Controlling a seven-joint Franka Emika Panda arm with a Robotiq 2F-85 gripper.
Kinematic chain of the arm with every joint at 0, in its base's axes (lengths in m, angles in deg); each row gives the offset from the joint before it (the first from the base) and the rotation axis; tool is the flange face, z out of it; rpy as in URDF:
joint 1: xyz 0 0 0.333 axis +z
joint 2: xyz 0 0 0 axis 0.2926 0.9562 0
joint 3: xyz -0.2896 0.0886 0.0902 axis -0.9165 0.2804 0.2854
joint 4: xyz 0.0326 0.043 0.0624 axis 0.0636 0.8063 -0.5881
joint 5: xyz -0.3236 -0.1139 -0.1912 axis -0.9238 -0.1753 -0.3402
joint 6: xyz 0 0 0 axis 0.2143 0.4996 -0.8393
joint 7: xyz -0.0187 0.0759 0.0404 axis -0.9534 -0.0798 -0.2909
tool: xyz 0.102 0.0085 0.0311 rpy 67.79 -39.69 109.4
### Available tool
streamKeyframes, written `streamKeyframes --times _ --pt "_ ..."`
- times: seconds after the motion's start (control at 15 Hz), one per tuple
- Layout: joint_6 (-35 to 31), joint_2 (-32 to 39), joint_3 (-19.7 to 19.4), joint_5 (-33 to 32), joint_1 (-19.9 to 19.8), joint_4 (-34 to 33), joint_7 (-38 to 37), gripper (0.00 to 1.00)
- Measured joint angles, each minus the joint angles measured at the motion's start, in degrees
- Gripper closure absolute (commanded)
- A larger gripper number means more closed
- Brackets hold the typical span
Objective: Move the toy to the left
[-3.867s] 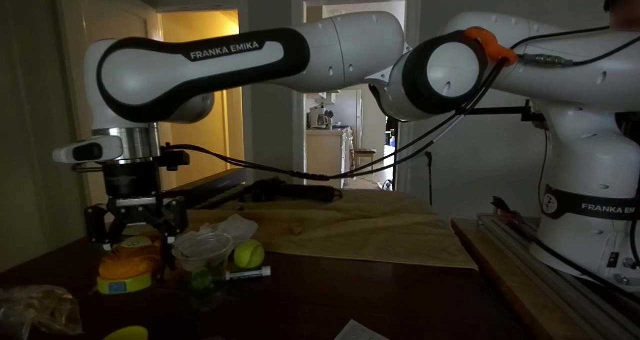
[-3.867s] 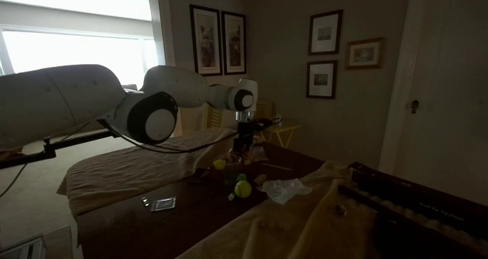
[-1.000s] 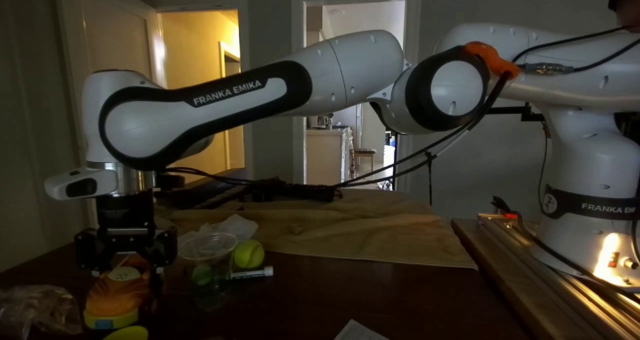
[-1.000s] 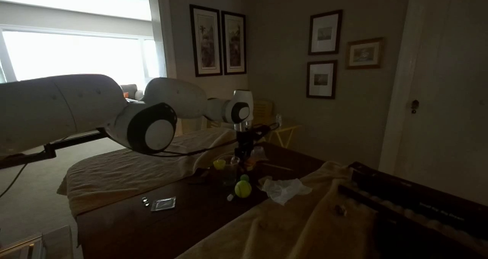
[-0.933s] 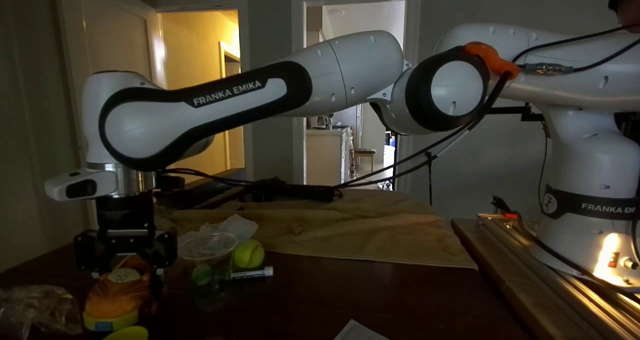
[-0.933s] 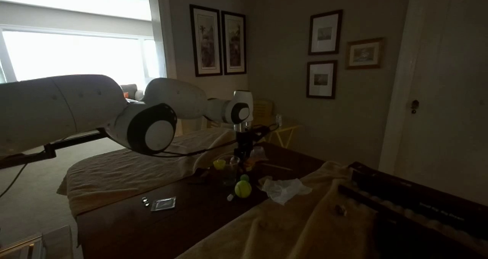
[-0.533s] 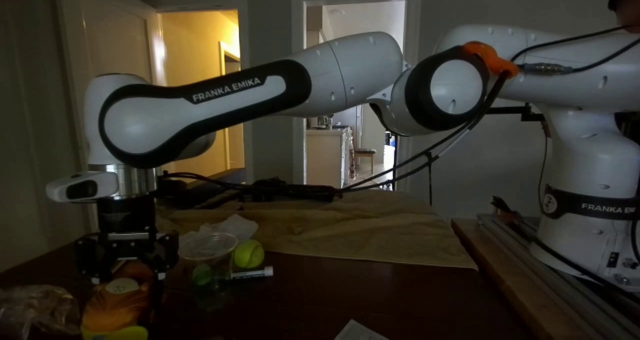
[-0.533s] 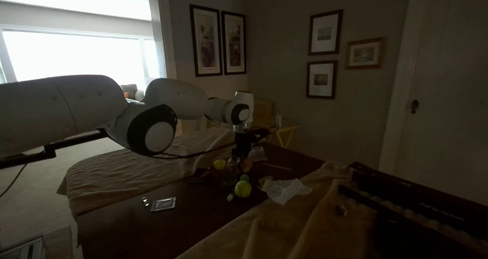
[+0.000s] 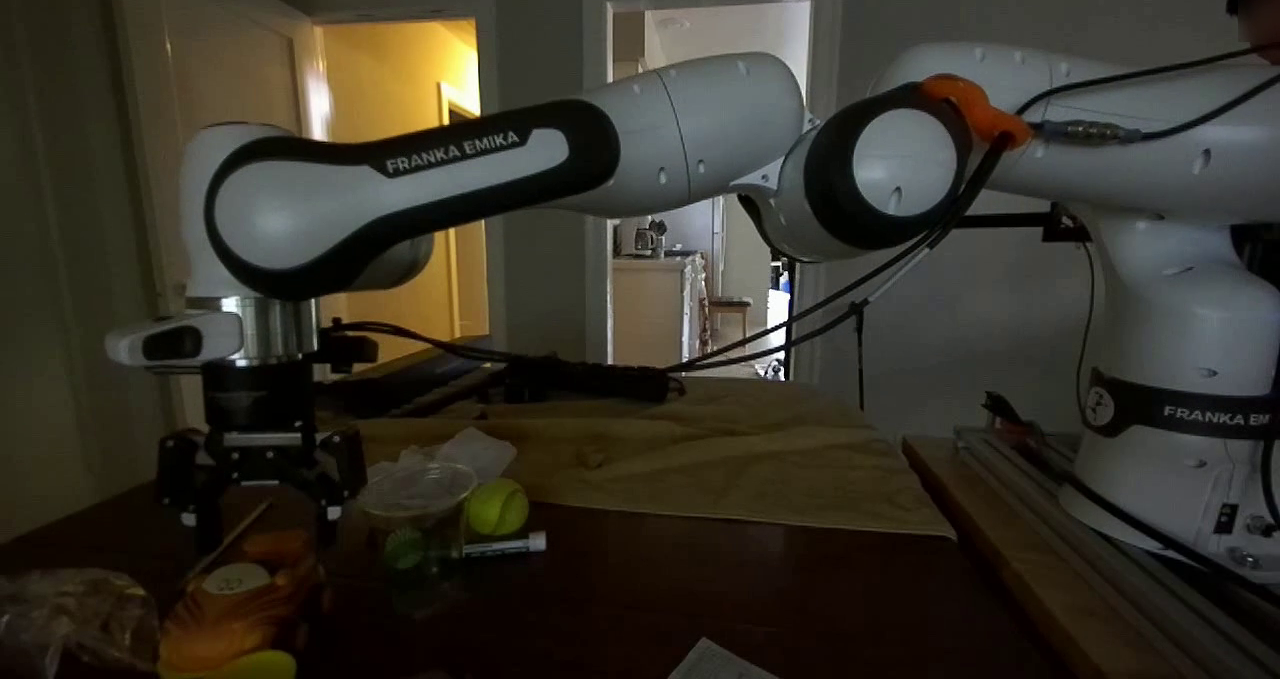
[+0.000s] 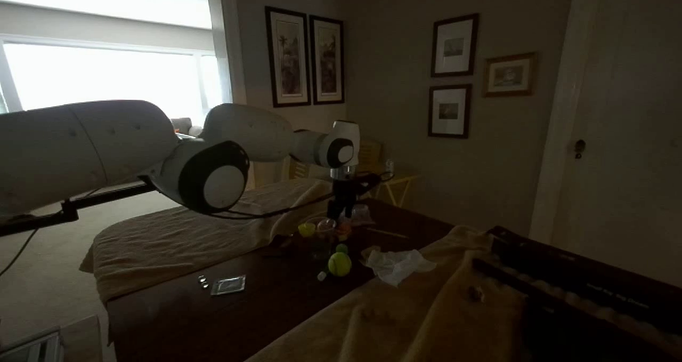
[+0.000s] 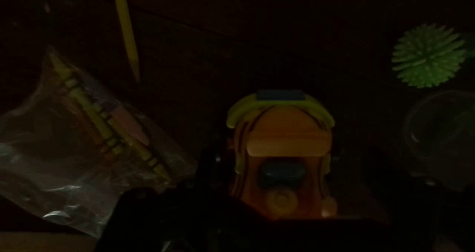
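Note:
The toy, an orange car with a yellow-green bumper point(image 11: 285, 133), lies below my gripper in the wrist view. In an exterior view the orange toy point(image 9: 225, 619) shows at the lower left, its pale round label facing up. My gripper point(image 9: 268, 529) hangs just above it with its fingers spread wide, and nothing is held between them. From a different side the toy point(image 10: 343, 230) is partly covered by the gripper point(image 10: 340, 214). The wrist view is very dark, so the fingers are hard to make out there.
A clear cup point(image 9: 415, 534), tennis ball point(image 9: 498, 507) and marker point(image 9: 505, 544) stand beside the gripper. A plastic bag of crayons point(image 11: 55, 151), a pencil point(image 11: 126, 25) and a green spiky ball point(image 11: 428, 55) surround the toy. A yellow-green object point(image 9: 250, 665) overlaps its lower edge.
The toy came down towards the bottom of the exterior view with my gripper around it. Since then the fingers have spread, and the gripper has risen off the toy, which stays below.

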Motion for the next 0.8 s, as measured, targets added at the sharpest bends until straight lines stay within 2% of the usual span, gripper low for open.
streamKeyframes --times 0.47,0.8 --pt "6.9 -8.0 -0.1 0.6 -4.8 -0.2 -3.5 0.00" --pt "15.3 -11.3 1.0 1.0 -5.9 -0.2 9.4 0.00"
